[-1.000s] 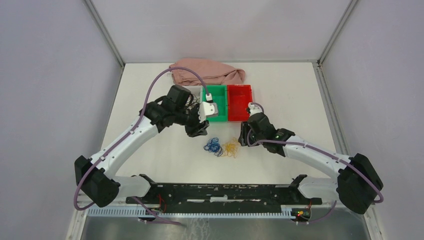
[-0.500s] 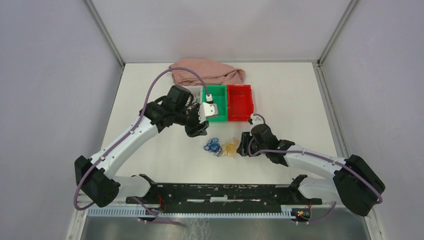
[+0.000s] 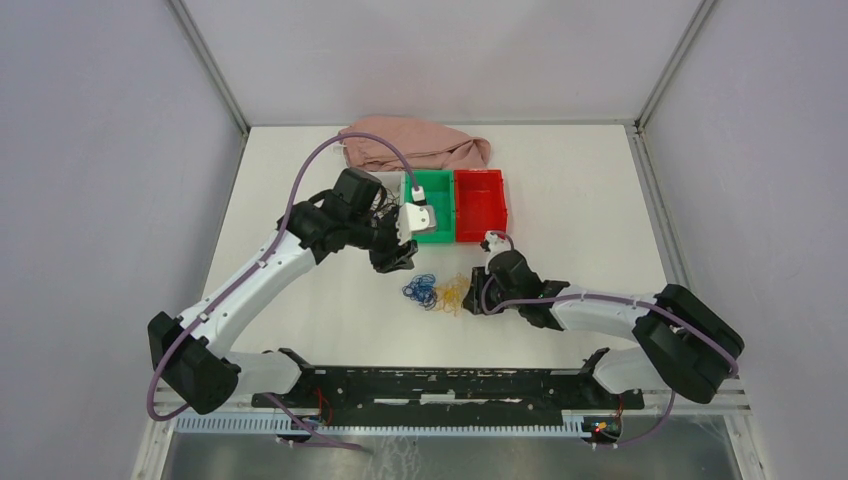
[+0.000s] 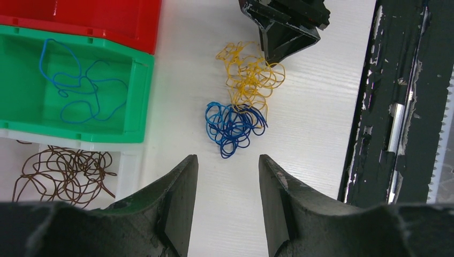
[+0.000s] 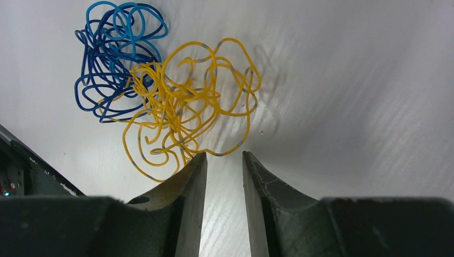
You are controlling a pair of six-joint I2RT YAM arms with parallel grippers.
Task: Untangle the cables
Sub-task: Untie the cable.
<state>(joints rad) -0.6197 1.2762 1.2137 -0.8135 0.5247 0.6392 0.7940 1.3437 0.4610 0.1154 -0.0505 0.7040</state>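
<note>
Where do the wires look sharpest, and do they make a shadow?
Right wrist: yellow wires crisp, a faint grey shadow beside them on the table, near fingers blurry. Left wrist: wires sharp too. Top external: they look tiny, loops hard to tell.

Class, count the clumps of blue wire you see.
2. One loose tangle lies in the green bin; one tighter clump lies on the table, touching the yellow wires. More may be hidden.
</note>
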